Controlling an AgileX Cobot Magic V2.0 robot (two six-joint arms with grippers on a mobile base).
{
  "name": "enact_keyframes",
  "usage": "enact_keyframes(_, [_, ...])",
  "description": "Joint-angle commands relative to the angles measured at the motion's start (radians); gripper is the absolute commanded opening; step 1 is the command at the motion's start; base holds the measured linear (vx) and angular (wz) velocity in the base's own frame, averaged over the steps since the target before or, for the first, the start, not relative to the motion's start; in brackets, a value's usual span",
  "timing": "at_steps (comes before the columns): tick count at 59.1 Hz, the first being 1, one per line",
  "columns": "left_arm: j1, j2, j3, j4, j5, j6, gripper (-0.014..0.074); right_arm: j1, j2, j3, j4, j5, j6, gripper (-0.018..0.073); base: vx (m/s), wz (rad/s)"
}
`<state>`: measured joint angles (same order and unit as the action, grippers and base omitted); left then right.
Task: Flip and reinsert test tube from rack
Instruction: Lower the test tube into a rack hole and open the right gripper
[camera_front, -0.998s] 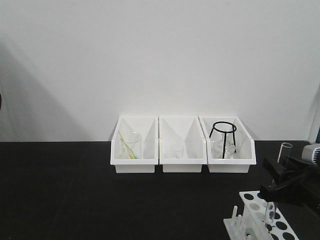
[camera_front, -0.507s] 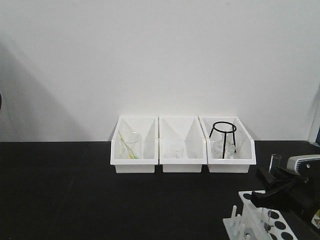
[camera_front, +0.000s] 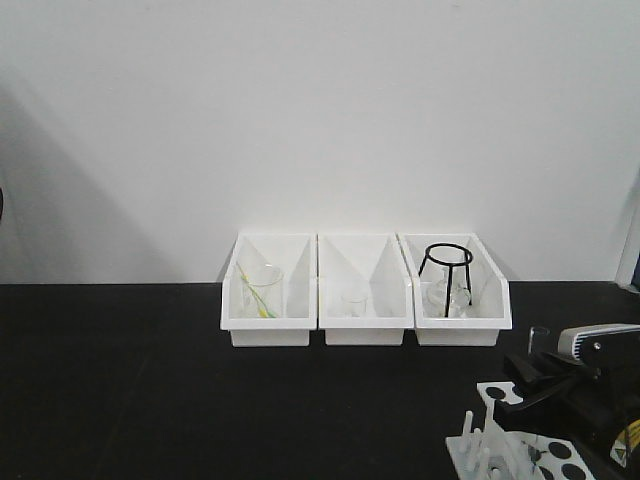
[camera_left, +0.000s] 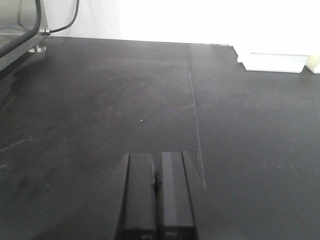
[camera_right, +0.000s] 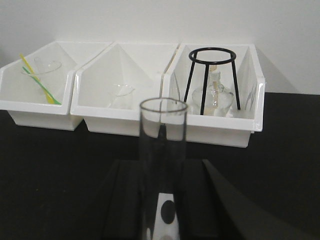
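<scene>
The test tube (camera_right: 162, 150) stands upright with its open rim up, and my right gripper (camera_right: 162, 167) is shut on its middle. In the front view that gripper (camera_front: 545, 385) hangs low at the right edge, just over the white rack (camera_front: 520, 455). The tube's upper part sticks up above the fingers. Part of the rack's holed top plate (camera_right: 165, 220) shows between the fingers below the tube. The tube's lower end is hidden. My left gripper (camera_left: 157, 162) is shut on nothing, low over the bare black table.
Three white bins line the back wall: the left one (camera_front: 268, 325) with a beaker and yellow-green sticks, the middle one (camera_front: 365, 325) with a small glass, the right one (camera_front: 458, 325) with a black tripod stand and a flask. A cable (camera_left: 65, 22) lies far left.
My right gripper has come down and slightly left with the test tube, so the tube's rim now sits much lower, close over the rack. The left arm has not moved.
</scene>
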<state>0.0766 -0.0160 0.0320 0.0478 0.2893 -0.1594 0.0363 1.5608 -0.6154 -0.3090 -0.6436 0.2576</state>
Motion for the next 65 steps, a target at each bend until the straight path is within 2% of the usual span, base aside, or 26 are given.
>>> enact_keyframes(1, [-0.007,-0.011,0.000,-0.004,-0.086,0.000,-0.0006,-0.004,-0.015,-0.027,0.002,-0.081,-0.007,0.0075,0.00,0.00])
enact_keyframes(16, [-0.007,-0.011,0.000,-0.004,-0.086,0.000,-0.0006,-0.004,-0.008,-0.027,-0.006,-0.057,0.030,0.0146,0.00,0.00])
enact_keyframes(30, [-0.007,-0.011,0.000,-0.004,-0.086,0.000,-0.0006,-0.004,-0.008,-0.027,-0.021,-0.005,0.053,0.0335,0.00,0.00])
enact_keyframes(37, [-0.007,-0.011,0.000,-0.004,-0.086,0.000,-0.0006,-0.004,-0.008,-0.027,-0.021,-0.006,0.064,0.0398,0.00,0.00])
enact_keyframes(55, [-0.007,-0.011,0.000,-0.004,-0.086,0.000,-0.0006,-0.004,-0.028,-0.027,-0.023,-0.017,0.075,0.0411,0.00,0.00])
enact_keyframes(65, [-0.007,-0.011,0.000,-0.004,-0.086,0.000,-0.0006,-0.004,-0.187,-0.027,-0.050,-0.012,0.075,0.0411,0.00,0.00])
